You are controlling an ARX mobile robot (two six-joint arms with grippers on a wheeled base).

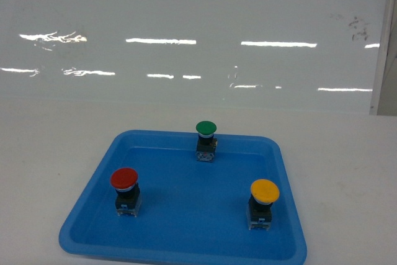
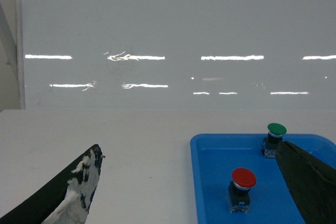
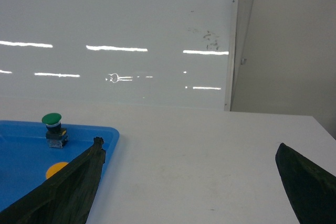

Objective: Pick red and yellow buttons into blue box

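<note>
A shallow blue plastic tray (image 1: 186, 240) is seen on the white counter (image 1: 347, 166), with the red-capped push button (image 1: 126, 190) at its near left, the yellow-capped push button (image 1: 263, 204) at its near right and a green-capped push button (image 1: 206, 139) at its far edge. The left gripper (image 2: 194, 192) and right gripper (image 3: 191, 187) are held wide open and empty above the counter. The blue box is this tray, seen in every view.

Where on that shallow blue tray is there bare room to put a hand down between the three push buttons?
The widest bare patch is the middle of the shallow blue plastic tray, bordered by the red-capped push button at left, the yellow-capped push button at right and the green-capped push button at the back. The white tabletop beside the tray is bare. Nothing looks crowded.
</note>
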